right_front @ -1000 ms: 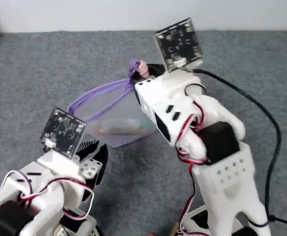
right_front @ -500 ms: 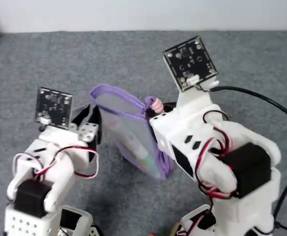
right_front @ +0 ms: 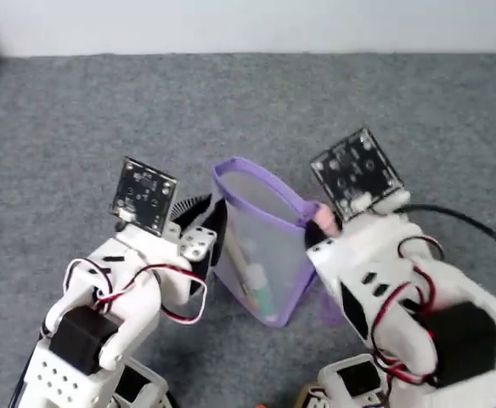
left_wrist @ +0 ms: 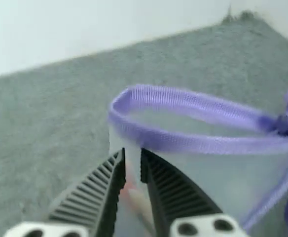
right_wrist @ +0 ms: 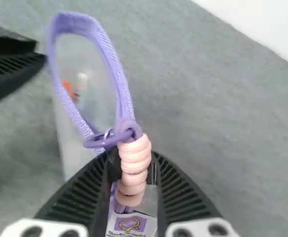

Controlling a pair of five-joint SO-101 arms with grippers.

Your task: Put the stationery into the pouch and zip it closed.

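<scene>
The left end effector (left_wrist: 132, 158) is beside the pouch (left_wrist: 203, 168), the right end effector (right_wrist: 131, 163) pinches the zip pull (right_wrist: 134, 148), and a hard tug might yank it loose.

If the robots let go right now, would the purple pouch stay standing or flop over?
Probably flop. The pouch looks like thin see-through mesh, held only by the right gripper, so it seems soft, not stiff. It's likely light, but the stationery resting at its bottom might tip it sideways.
</scene>
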